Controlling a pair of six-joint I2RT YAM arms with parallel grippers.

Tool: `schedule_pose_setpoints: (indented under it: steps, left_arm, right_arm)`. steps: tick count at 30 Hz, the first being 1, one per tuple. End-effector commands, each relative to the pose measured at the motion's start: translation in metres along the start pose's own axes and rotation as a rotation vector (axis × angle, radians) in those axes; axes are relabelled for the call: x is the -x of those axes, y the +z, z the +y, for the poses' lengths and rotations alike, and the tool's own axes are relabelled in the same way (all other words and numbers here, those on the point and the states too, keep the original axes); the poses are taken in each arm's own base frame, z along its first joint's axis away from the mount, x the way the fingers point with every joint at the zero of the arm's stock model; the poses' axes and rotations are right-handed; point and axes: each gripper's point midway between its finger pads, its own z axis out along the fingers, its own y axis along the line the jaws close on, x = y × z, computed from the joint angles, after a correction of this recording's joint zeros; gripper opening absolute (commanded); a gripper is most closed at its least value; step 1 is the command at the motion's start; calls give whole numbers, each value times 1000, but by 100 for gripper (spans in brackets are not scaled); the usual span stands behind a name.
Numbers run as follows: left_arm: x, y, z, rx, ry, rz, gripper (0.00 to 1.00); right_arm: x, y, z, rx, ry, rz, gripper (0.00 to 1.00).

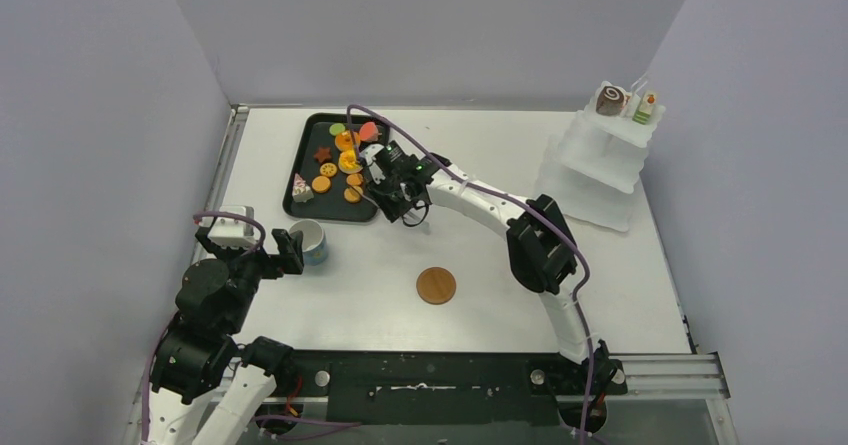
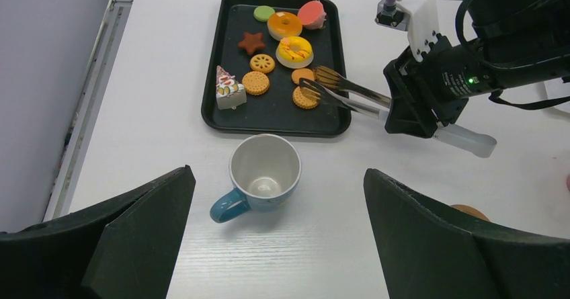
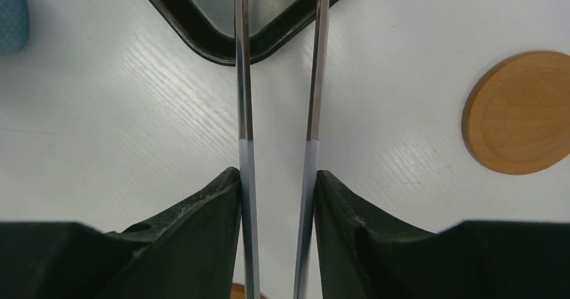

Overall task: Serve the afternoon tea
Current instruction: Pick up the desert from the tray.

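Note:
The black tray (image 2: 282, 114) holds toy pastries: two orange tarts (image 2: 285, 25), cookies (image 2: 255, 82), a cake slice (image 2: 228, 91), a green disc (image 2: 264, 13) and a brown star. My right gripper (image 3: 277, 178) is shut on the long metal tongs (image 2: 349, 94). The tong tips stand apart over the cookies at the tray's near right corner. A blue cup (image 2: 264, 175) stands upright and empty just in front of the tray. My left gripper (image 2: 277, 171) hangs wide open in front of the cup, not touching it. A chocolate swirl roll (image 1: 611, 99) sits on the white stand.
A white tiered stand (image 1: 595, 170) rises at the back right, with a second small pastry (image 1: 645, 108) on its top tier. A round wooden coaster (image 1: 436, 286) lies mid-table, right of the tongs in the right wrist view. Grey walls close in both sides.

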Motion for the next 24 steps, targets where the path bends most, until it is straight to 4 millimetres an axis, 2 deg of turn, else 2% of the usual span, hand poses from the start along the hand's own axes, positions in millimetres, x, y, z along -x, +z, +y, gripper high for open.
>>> schedule_pose_setpoints:
  steps: [1, 13, 24]
  left_arm:
    - [18, 0, -4, -20, -3, -55, 97]
    - [18, 0, -5, -21, -3, -54, 97]
    - [17, 0, -5, -25, -3, -53, 97]
  right_arm:
    - [41, -46, -34, -97, 108, -140, 39]
    - [54, -62, -25, -40, 83, -202, 41]
    - [45, -51, -17, -43, 40, -126, 44]
